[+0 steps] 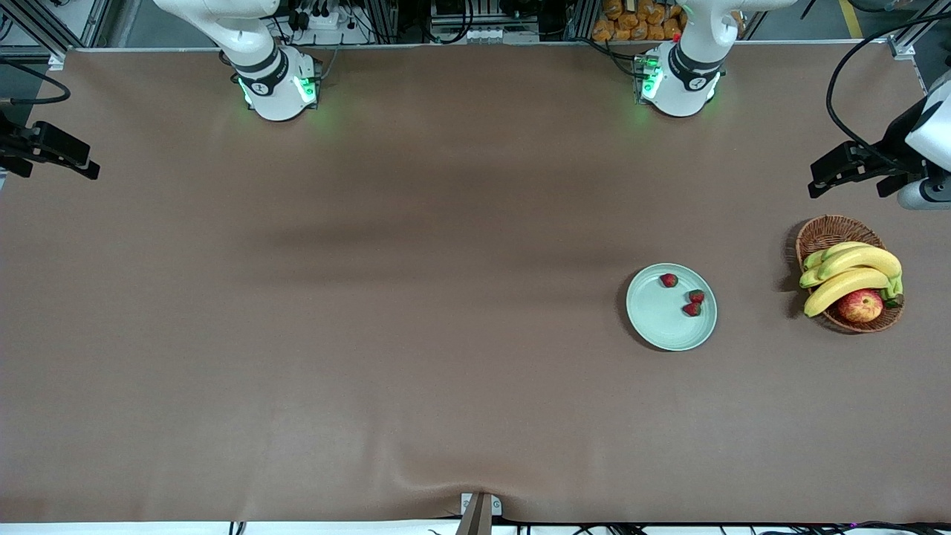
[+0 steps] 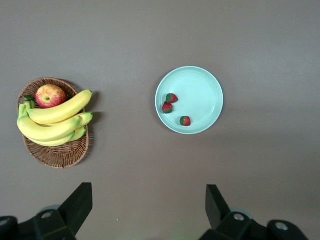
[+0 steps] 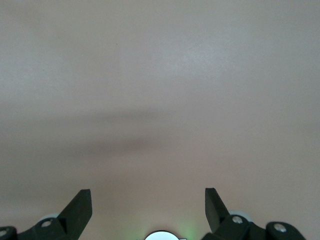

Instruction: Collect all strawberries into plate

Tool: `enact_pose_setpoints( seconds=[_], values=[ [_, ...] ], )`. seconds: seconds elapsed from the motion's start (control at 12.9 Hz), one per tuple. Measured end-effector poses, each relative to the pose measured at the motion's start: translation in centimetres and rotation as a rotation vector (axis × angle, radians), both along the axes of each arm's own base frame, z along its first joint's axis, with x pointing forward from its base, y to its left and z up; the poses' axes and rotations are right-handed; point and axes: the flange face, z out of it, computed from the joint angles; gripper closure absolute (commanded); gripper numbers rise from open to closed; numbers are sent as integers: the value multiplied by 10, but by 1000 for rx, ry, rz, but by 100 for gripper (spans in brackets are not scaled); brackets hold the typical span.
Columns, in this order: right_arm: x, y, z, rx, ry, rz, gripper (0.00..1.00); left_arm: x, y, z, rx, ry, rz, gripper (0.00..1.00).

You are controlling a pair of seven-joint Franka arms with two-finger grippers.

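Both jaws gape empty: left gripper (image 2: pixel 149 210) high over the basket (image 1: pixel 825 232) end, right gripper (image 3: pixel 148 207) waiting over bare table. Your three strawberries (image 1: pixel 669 280) already lie in the plate (image 1: pixel 654 319). They look light and soft, so if you regrasp, pinch gently across the body

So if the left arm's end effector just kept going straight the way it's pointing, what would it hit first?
Probably bare table, between the plate and the basket. The open left end effector points down at that gap; depth is hard to judge.

Three strawberries (image 1: pixel 669 280), one plate (image 1: pixel 654 319), one basket (image 1: pixel 825 234), three bananas (image 1: pixel 854 260), one apple (image 1: pixel 860 305).
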Motion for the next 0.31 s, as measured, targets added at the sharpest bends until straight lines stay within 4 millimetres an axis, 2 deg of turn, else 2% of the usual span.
enact_pose_setpoints(
  seconds=[0.31],
  values=[
    [0,0,0,0,-1,0,0,-12,0,10,0,0,0,0]
  ],
)
